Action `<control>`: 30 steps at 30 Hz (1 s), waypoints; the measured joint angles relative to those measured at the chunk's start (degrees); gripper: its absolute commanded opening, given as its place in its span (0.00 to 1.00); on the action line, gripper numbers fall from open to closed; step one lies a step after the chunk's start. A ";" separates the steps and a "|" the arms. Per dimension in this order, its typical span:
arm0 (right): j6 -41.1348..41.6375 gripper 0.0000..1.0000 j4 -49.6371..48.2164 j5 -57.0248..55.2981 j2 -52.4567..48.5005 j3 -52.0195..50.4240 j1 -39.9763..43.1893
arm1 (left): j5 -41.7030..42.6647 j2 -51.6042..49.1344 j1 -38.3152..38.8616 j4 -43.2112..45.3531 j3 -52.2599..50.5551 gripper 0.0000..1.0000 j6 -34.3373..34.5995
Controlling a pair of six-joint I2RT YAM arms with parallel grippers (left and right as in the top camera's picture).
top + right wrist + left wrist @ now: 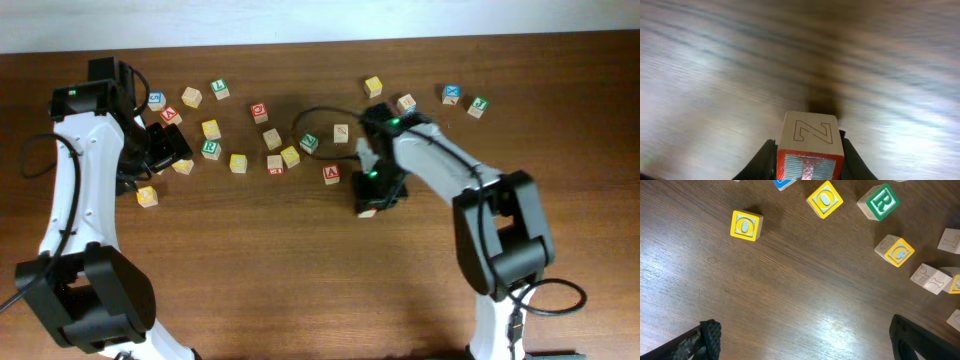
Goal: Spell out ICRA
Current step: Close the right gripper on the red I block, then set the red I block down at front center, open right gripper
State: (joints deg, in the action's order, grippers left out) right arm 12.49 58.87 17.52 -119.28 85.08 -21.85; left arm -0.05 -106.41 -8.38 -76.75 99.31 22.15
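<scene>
My right gripper (pixel 372 193) is shut on a wooden letter block (pixel 810 145) with a red-framed face and an outlined Z on its top side. It holds the block just over bare wood near the table's middle. The block's edge shows under the gripper in the overhead view (pixel 367 211). My left gripper (pixel 807 345) is open and empty over bare wood at the left (pixel 165 150). Ahead of it lie a yellow O block (pixel 746 225), a green R block (pixel 879 201) and two more yellow blocks (pixel 825 199), (pixel 895 250).
Several letter blocks lie scattered along the far half of the table, among them a red A block (pixel 331 173), a red block (pixel 259 111), a green block (pixel 309 143) and a blue block (pixel 451 94). A black cable (pixel 305 118) loops near the right arm.
</scene>
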 measured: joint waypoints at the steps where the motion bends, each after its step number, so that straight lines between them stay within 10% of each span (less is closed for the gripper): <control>1: 1.77 0.22 -1.29 0.13 0.00 -0.02 -2.05 | 0.00 0.00 0.00 -0.02 0.00 0.99 0.00; 15: 30.60 0.23 -12.41 -15.15 0.00 -0.07 -24.90 | 0.00 0.00 0.00 0.00 0.00 0.99 0.00; 30: 28.83 0.53 -12.94 -17.35 0.00 0.33 -25.03 | 0.00 0.00 0.00 0.00 0.00 0.99 0.00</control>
State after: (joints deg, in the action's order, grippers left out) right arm 41.32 45.93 0.16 -119.28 85.41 -46.87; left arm -0.05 -106.41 -8.38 -76.75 99.31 22.15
